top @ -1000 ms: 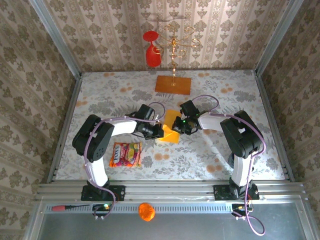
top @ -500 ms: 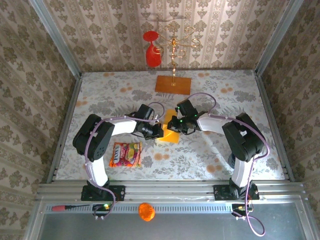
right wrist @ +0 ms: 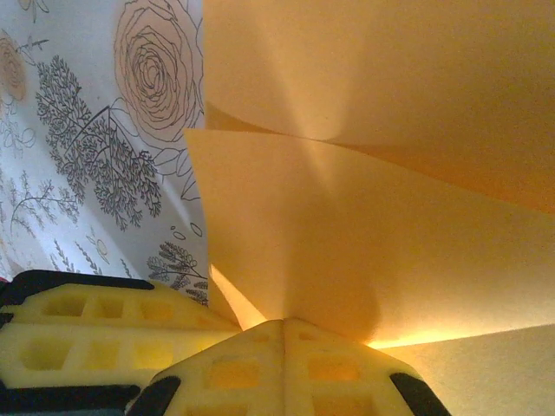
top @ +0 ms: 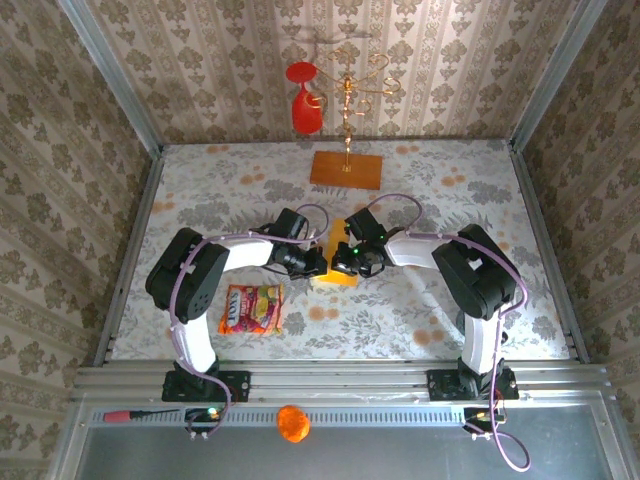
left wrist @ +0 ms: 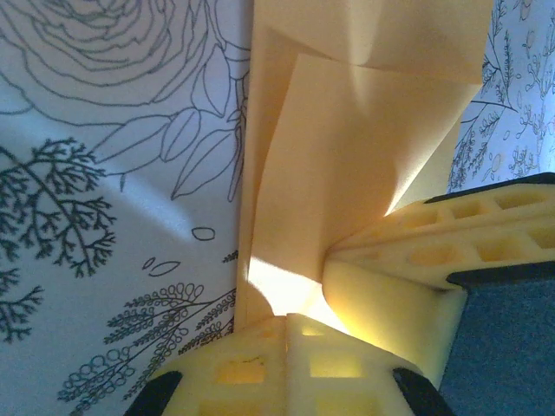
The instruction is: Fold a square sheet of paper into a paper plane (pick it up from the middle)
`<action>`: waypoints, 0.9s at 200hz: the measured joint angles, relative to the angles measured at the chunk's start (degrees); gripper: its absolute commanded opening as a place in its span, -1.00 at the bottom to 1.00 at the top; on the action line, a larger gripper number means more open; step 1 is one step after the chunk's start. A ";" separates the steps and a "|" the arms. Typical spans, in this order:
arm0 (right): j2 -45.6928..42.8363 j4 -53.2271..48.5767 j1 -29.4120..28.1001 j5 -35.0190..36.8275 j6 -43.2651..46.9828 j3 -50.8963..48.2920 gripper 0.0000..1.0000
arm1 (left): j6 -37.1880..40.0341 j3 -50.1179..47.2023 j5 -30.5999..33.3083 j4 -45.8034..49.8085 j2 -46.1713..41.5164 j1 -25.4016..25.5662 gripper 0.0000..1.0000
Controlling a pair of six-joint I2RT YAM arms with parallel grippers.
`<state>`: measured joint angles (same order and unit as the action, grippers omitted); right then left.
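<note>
The square sheet of paper [top: 341, 232] is yellow-orange and partly folded, lying mid-table between my two arms. Its flaps stand up off the floral cloth in the left wrist view [left wrist: 347, 156] and the right wrist view [right wrist: 364, 173]. My left gripper [top: 320, 263] [left wrist: 288, 319] is shut, its tips at the paper's near edge where light glows through it. My right gripper [top: 346, 262] [right wrist: 284, 322] is shut on a raised flap whose crease runs into its fingertips. The two grippers almost touch: a right finger [left wrist: 416, 260] sits beside my left tips. No finished paper plane is in view.
A brownish-orange board [top: 346, 170] with a gold stand and a hanging red glass [top: 303, 100] stand at the back. A printed snack packet [top: 252, 308] lies front left. An orange object [top: 292, 423] and a red-handled tool [top: 125, 414] rest on the near rail.
My right gripper has moved left toward the left gripper, bringing its paper flap over with it. The left gripper has stayed in place.
</note>
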<state>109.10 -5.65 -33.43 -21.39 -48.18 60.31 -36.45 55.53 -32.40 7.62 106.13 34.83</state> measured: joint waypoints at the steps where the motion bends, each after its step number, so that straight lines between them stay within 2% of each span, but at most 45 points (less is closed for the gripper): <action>1: 0.02 0.00 0.00 0.00 0.00 0.00 -1.00 | 0.00 0.00 0.00 0.00 0.00 0.00 -1.00; 57: 0.04 -0.20 1.60 0.24 -1.09 0.00 -1.00 | -0.02 0.00 0.15 0.28 0.00 0.00 -1.00; 130: 0.04 4.76 14.47 -1.55 -0.94 -2.23 -1.00 | -0.04 -0.02 0.24 0.26 0.00 0.00 -1.00; 176: -2.27 8.79 17.70 -3.89 1.95 -6.10 -1.00 | -0.24 0.57 0.28 0.83 0.00 0.02 -1.00; 180: -2.78 8.68 17.94 -3.87 2.08 -6.19 -0.99 | -0.33 0.79 0.37 1.11 0.00 0.00 -0.96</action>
<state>106.32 3.03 -15.49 -25.26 -46.11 54.13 -36.77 56.31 -32.03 8.73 106.13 34.83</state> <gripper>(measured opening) 0.047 0.053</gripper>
